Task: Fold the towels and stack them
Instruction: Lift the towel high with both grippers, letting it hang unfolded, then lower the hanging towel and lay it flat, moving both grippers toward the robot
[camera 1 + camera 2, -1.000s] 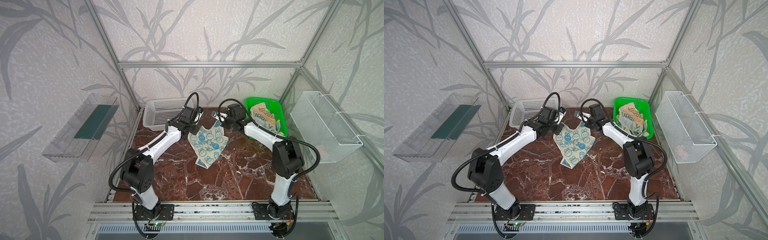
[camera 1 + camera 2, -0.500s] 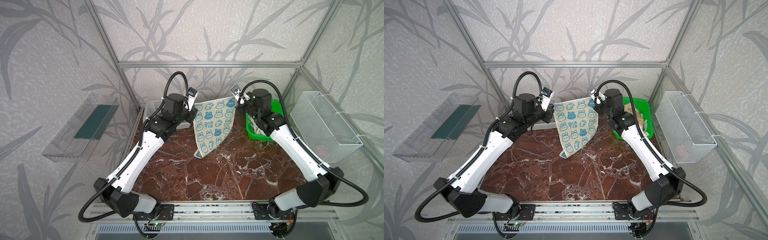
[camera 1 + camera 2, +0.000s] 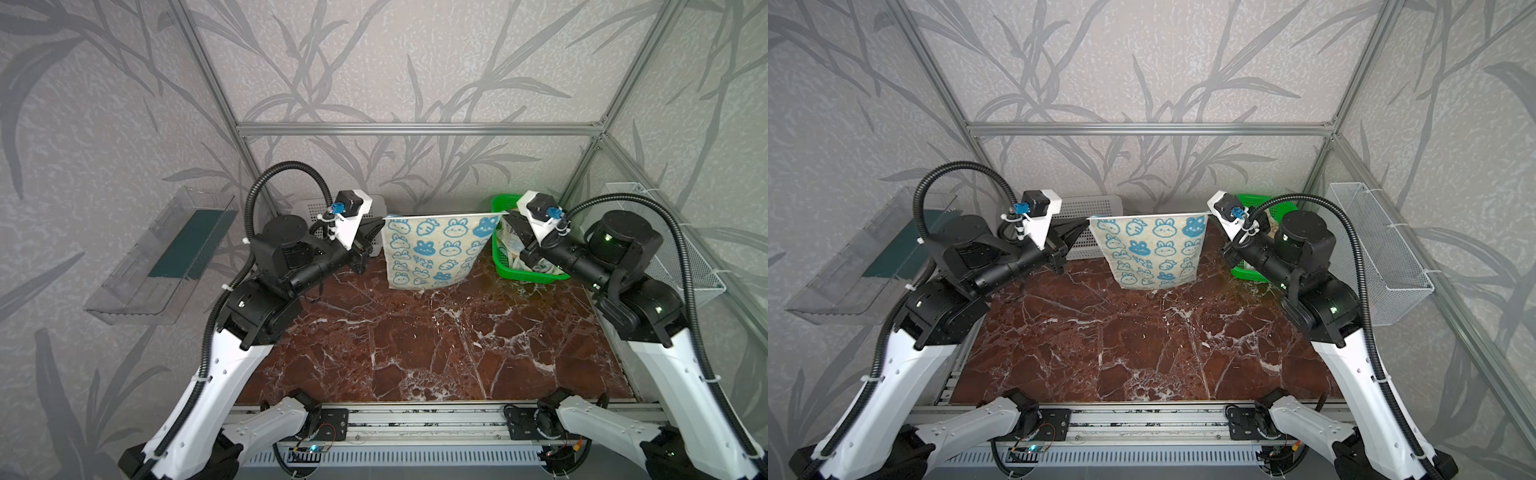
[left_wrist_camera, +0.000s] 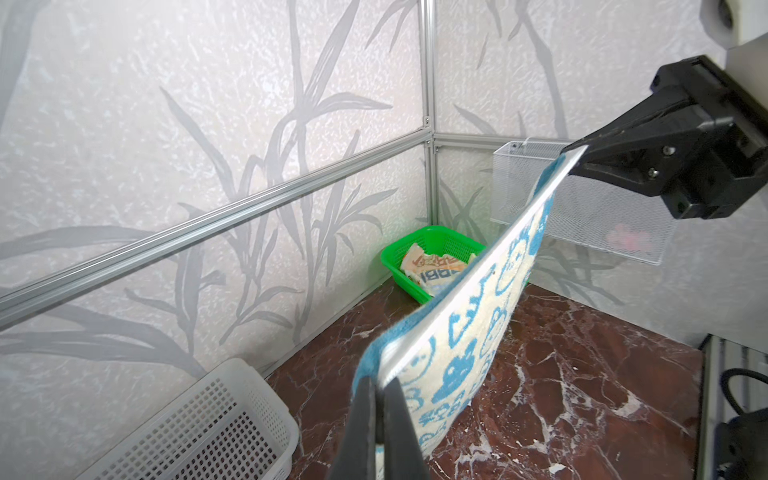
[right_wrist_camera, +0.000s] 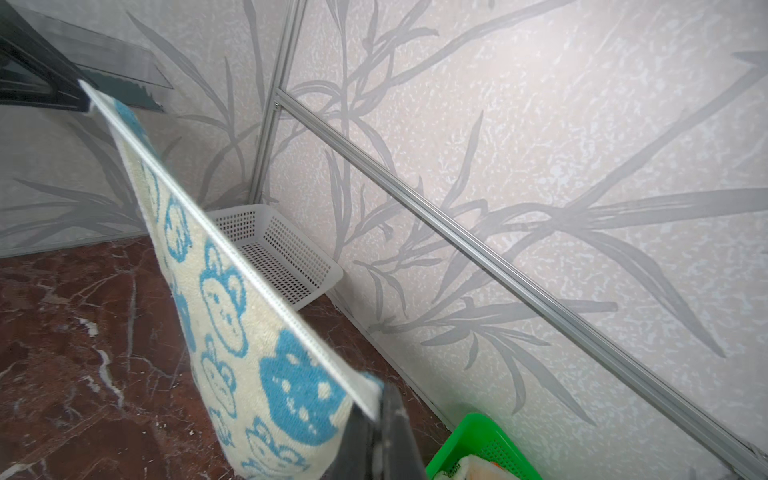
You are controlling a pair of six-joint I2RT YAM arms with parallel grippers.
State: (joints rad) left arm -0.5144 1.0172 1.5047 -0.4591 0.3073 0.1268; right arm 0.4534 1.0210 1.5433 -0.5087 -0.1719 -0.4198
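The cream towel with blue rabbit faces [image 3: 432, 249] [image 3: 1152, 249] hangs spread out at the back of the marble table [image 3: 415, 340], its top edge pulled taut between my two grippers. My left gripper [image 3: 380, 222] [image 4: 379, 386] is shut on one top corner. My right gripper [image 3: 505, 214] [image 5: 376, 409] is shut on the other top corner. A striped towel with lettering [image 4: 436, 266] lies crumpled in the green basket [image 4: 390, 253]. Any other towel is out of view.
A white perforated basket [image 3: 309, 208] [image 5: 282, 249] stands in the back left corner, the green basket [image 3: 528, 276] in the back right. A wire basket [image 3: 665, 241] hangs on the right wall and a clear shelf [image 3: 166, 257] on the left wall.
Both arms have lifted the rabbit towel off the table and moved apart. The towel went from lying rumpled and slanted to hanging flat with a straight, taut top edge.
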